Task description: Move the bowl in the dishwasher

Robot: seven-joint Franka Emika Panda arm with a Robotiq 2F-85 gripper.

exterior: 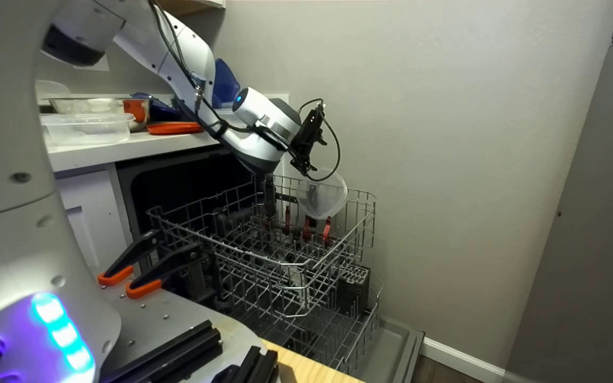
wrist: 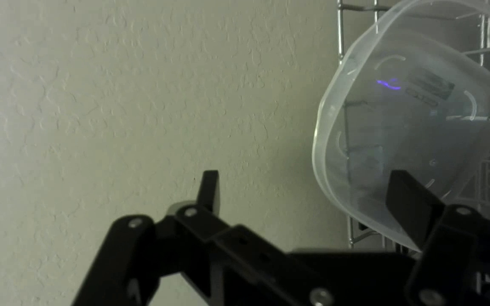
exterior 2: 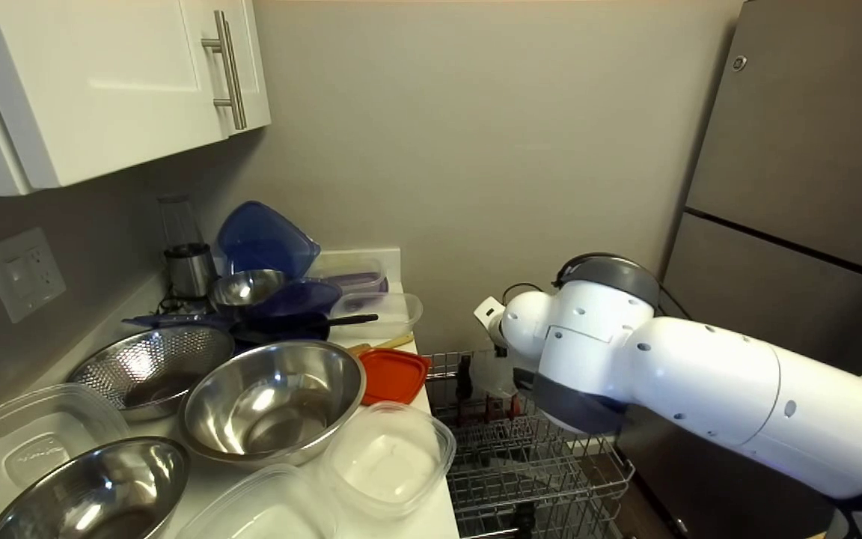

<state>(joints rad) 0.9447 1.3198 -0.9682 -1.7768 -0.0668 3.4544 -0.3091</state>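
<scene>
The bowl (exterior: 323,198) is pale, translucent and rounded. It stands tilted on edge in the upper wire rack of the dishwasher (exterior: 179,178), at the wall side above red clips. It also shows in an exterior view (exterior 2: 492,374), partly hidden by the arm. In the wrist view the bowl (wrist: 398,123) is at the right, with its inside facing the camera. My gripper (exterior: 318,155) is just above the bowl. In the wrist view its fingers (wrist: 306,182) are wide apart with nothing between them. One finger overlaps the bowl; I cannot tell whether it touches.
The wall (exterior: 445,159) is close beside the rack and gripper. The counter (exterior 2: 431,516) carries metal bowls (exterior 2: 274,404), clear containers (exterior 2: 390,457), a red lid (exterior 2: 393,374) and blue items. A lower rack (exterior: 338,330) is pulled out below. Black clamps (exterior: 168,268) stand by the robot base.
</scene>
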